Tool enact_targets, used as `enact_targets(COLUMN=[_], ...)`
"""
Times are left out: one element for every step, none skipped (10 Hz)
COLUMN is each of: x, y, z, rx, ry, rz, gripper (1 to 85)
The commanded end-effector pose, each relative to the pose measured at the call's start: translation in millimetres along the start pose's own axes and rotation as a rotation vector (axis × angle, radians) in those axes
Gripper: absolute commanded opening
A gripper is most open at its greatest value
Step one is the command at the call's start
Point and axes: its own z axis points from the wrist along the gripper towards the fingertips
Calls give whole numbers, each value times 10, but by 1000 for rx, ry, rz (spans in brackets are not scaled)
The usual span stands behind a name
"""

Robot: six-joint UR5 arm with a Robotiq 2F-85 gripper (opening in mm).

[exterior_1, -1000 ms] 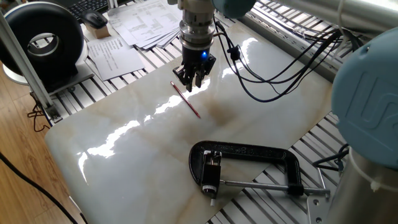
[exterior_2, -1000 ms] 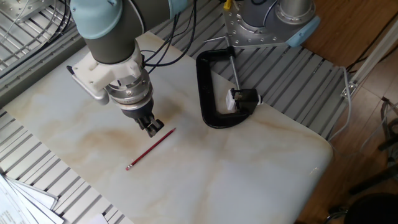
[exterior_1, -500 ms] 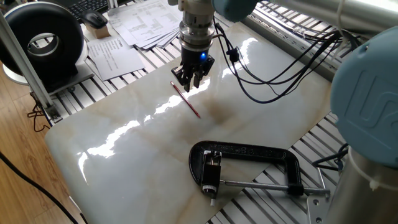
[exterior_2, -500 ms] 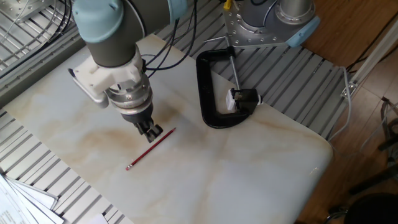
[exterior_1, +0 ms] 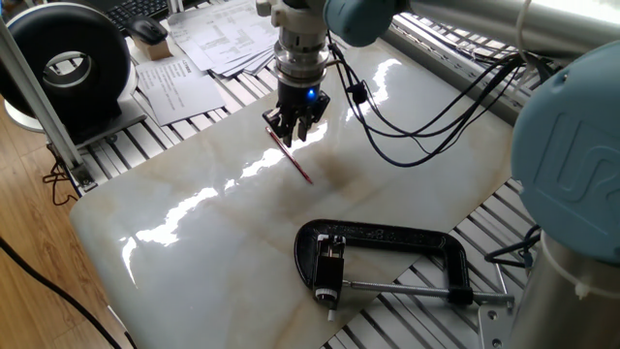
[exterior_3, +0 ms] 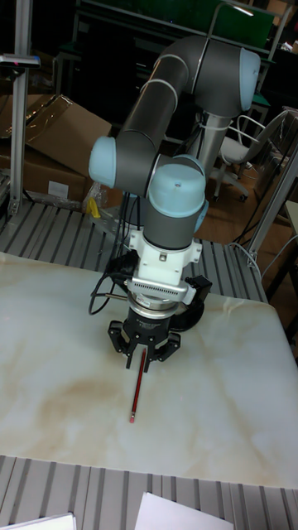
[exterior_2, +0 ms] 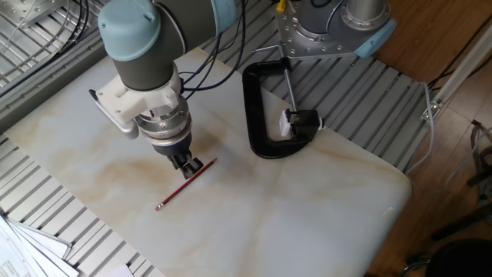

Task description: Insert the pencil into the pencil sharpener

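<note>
The dark red pencil (exterior_1: 299, 166) (exterior_2: 177, 193) (exterior_3: 136, 396) lies flat on the marble slab. My gripper (exterior_1: 289, 133) (exterior_2: 189, 165) (exterior_3: 146, 354) is low over its far end, open. In the tall fixed view one finger stands on each side of that end, and I cannot tell whether they touch it. The pencil sharpener (exterior_1: 329, 268) (exterior_2: 300, 121), a small black block with a whitish end, sits held in the mouth of the black C-shaped clamp (exterior_1: 389, 237) (exterior_2: 250, 108), well away from the gripper.
Black cables (exterior_1: 417, 107) hang from the arm over the slab's far side. Papers (exterior_1: 208, 44) and a black round device (exterior_1: 68, 68) lie beyond the slab's edge. The slab (exterior_1: 194, 252) rests on ribbed aluminium rails (exterior_2: 46, 223).
The gripper has shifted a little sideways and lower over the pencil's end. The pencil, sharpener and clamp have not moved.
</note>
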Motion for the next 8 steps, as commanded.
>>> enact_targets(x=[23, 1, -27, -127, -186, -231, -243, -253], y=[44, 95, 142, 207, 211, 185, 159, 169], z=[-13, -15, -3, 110, 212, 295, 327, 326], rx=[-19, -38, -56, -77, -76, -65, -56, -59], ry=[9, 1, -6, -16, -18, -21, -20, -25], rz=[-12, -21, -18, -12, -9, -12, -20, -29], gripper=[350, 347, 347, 350, 350, 350, 350, 350])
